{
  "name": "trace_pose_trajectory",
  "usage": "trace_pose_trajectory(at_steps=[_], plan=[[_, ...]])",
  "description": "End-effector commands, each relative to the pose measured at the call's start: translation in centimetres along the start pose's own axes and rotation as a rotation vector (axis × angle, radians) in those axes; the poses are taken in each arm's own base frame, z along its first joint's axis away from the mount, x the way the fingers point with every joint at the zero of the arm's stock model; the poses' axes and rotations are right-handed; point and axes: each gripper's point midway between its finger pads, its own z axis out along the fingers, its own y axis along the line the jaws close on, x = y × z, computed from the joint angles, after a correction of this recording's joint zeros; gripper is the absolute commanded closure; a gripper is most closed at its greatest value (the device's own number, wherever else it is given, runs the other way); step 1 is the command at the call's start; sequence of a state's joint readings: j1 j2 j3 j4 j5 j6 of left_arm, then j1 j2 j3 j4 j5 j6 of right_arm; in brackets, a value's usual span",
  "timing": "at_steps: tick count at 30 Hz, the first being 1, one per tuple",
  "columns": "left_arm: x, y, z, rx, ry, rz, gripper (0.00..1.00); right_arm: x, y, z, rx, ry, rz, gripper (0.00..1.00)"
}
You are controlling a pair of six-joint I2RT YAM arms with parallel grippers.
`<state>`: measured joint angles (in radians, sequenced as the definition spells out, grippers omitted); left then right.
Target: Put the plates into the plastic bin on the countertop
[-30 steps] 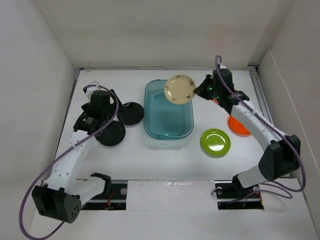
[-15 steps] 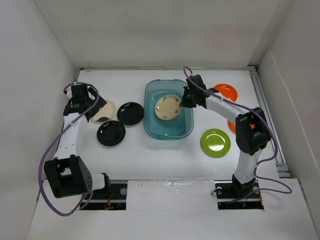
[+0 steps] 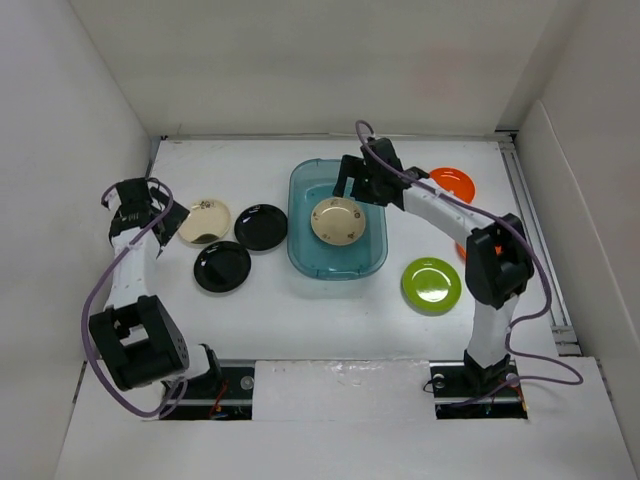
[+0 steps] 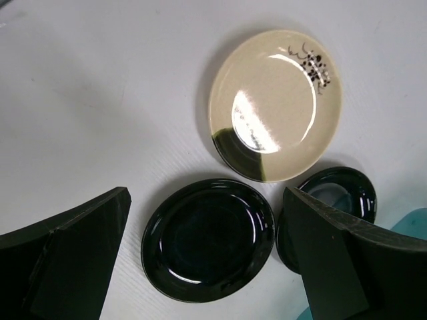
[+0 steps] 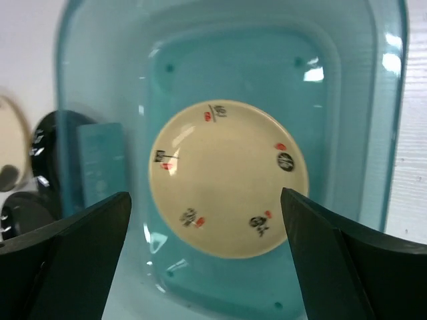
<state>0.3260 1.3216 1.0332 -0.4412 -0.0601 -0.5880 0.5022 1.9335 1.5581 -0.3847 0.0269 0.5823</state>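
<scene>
Since 0.5 s ago the R gripper (image 5: 205, 193) has let go of the marked beige plate (image 3: 338, 221). It now lies flat on the floor of the plastic bin (image 3: 300, 255), near the middle. R jaws are wide apart & empty, hovering over that plate. L gripper (image 4: 205, 192), likewise spread & empty, has swung left over the countertop (image 3: 300, 320), uncovering a second beige plate (image 3: 204, 221) beside the far black plate (image 3: 260, 226) & near black plate (image 3: 222, 266).

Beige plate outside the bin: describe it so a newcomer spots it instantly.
From the teal plastic bin in the middle of the countertop, look left past two black plates. The beige plate lies flat, farthest left. It alone is pale outside the bin, with a dark patch at its rim; the other beige plate sits inside the bin.
</scene>
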Motion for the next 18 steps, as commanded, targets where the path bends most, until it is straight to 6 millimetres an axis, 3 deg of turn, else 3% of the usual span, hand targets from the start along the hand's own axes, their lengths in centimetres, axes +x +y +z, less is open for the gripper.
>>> trace_pose_trajectory(at_steps=[1, 5, 9, 10, 11, 13, 14, 17, 18], plan=[[1.7, 0.3, 1.7, -0.010, 0.067, 0.003, 0.00, -4.6, 4.8, -5.0, -0.084, -0.163, -0.029, 0.00], [2.8, 1.0, 3.5, -0.054, 0.119, 0.009, 0.00, -6.4, 7.3, -9.8, -0.130, -0.255, -0.059, 0.00], [2.7, 0.8, 4.4, -0.045, 0.132, 0.012, 0.03, -4.8, 10.1, -14.5, -0.289, -0.239, -0.098, 0.00], [3.0, 0.8, 4.6, -0.042, 0.146, 0.012, 0.03, -3.9, 9.9, -14.6, -0.314, -0.232, -0.102, 0.00], [2.8, 0.3, 5.1, -0.030, 0.148, 0.011, 0.05, -4.0, 10.7, -17.0, -0.371, -0.260, -0.108, 0.00], [2.5, -0.3, 5.6, -0.020, 0.158, 0.010, 0.06, -2.4, 10.8, -18.1, -0.429, -0.246, -0.122, 0.00], [2.3, -0.2, 5.8, -0.035, 0.161, 0.011, 0.06, -2.6, 10.8, -20.1, -0.459, -0.270, -0.123, 0.00], [2.3, 0.0, 7.3, -0.074, 0.180, 0.006, 0.11, -1.1, 10.4, -22.0, -0.494, -0.264, -0.134, 0.01], [2.9, 0.3, 8.0, -0.092, 0.202, -0.001, 0.13, -1.4, 10.4, -23.9, -0.518, -0.298, -0.133, 0.01]])
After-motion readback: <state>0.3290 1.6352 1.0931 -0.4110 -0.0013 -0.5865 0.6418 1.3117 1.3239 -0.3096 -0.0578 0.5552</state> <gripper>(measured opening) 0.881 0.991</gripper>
